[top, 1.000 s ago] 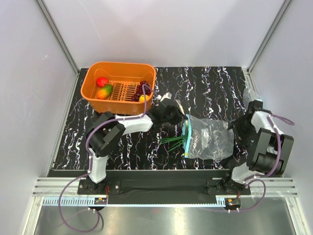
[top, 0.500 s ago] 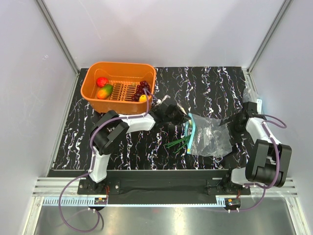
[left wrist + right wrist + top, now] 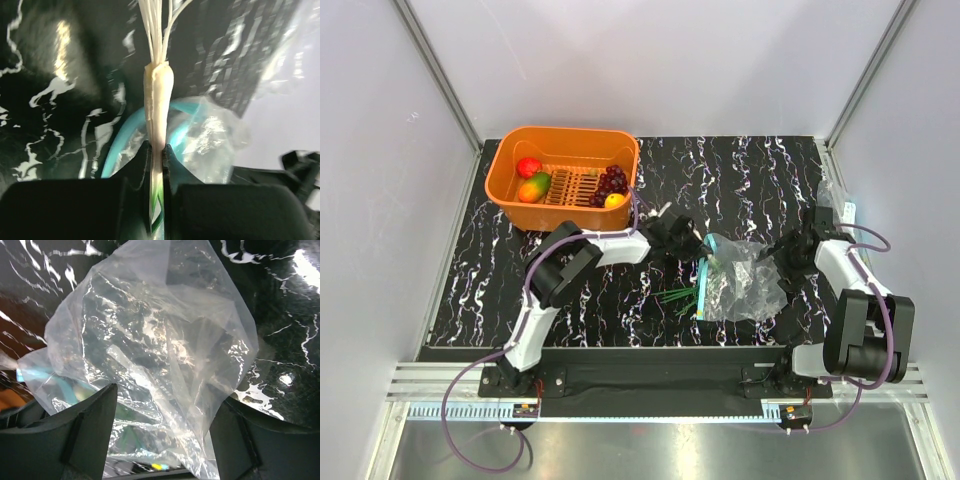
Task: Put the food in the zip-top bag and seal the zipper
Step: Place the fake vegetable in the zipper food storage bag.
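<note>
top view: red apple (image 3: pixel 528 166), mango (image 3: pixel 534 187), grapes (image 3: pixel 610 182) and lemon (image 3: pixel 614 200) sit in the orange basket (image 3: pixel 560 140); the zip-top bag (image 3: pixel 745 285) lies on the table (image 3: pixel 750 180) between the arms.
left wrist: left end effector (image 3: pixel 157 152) clamped on the chive bunch (image 3: pixel 159 95), whose white end crosses the teal zipper (image 3: pixel 116 152).
right wrist: right end effector (image 3: pixel 160 430) spread apart, bag between its fingers (image 3: pixel 87 425).

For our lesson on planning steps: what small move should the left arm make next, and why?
Probably ease the left end effector forward so the chives slide into the bag: it pinches their white stalk, and the blue zipper strip gapes open close ahead.
</note>
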Controlling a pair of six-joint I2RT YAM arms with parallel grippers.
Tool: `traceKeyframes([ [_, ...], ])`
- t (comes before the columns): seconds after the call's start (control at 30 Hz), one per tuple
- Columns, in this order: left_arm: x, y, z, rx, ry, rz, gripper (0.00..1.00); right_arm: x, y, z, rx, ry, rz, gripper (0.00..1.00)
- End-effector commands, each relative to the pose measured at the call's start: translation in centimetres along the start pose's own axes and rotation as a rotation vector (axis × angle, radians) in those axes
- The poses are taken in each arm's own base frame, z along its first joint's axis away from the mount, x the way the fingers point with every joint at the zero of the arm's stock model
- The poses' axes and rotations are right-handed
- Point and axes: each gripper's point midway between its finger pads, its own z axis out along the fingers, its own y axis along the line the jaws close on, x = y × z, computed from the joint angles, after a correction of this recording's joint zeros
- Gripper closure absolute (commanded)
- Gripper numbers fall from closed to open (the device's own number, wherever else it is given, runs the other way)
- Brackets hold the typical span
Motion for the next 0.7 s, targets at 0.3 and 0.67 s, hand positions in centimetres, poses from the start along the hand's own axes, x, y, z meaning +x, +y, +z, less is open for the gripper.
traceKeyframes([
  [0.3,3.4,-6.6,-0.8,0.146,0.118,-0.084,1.00,1.3,1.3,-1.3,-0.065,0.023,-0.161,0.24],
  [0.67,4.9,-6.3,-1.6,0.177,0.178,-0.106,0.81,0.9,2.5,-1.5,-0.098,0.029,-0.207,0.23],
])
